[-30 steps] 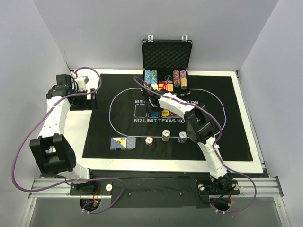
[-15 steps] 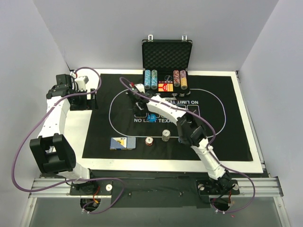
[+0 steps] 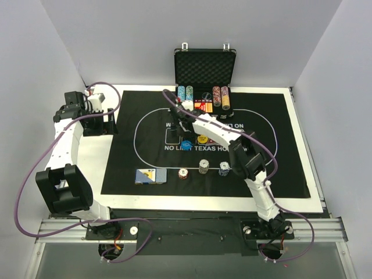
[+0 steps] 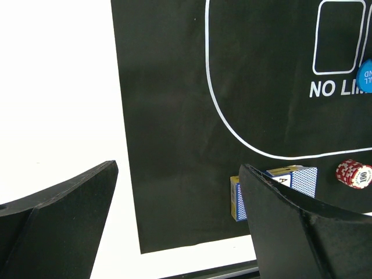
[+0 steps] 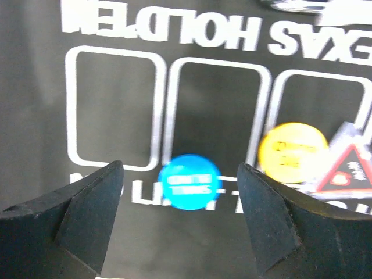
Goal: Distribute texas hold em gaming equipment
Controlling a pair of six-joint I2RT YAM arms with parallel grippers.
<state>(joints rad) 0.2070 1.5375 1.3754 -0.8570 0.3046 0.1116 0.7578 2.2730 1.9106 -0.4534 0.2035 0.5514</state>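
Now | mat (image 3: 145,168) reads "NO LIMIT TEXAS HOLD'EM" | left hand (image 4: 178,168) wide | right hand (image 5: 180,167) wide near blue disc (image 5: 190,181)

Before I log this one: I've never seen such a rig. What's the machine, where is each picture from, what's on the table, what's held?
Two white robot arms, bolted at the table's near edge, each end in a two-finger pincer. The wide picture looks down from above and behind them. The other two come from wrist cameras, so the dark wedges are the pincer's own fingers. On the black mat lie a card deck, three chip stacks, a blue disc and a yellow disc. An open case holding more chips stands at the far edge. The right pincer hangs open over the blue disc; the left pincer is open near the mat's left edge. Neither holds anything.
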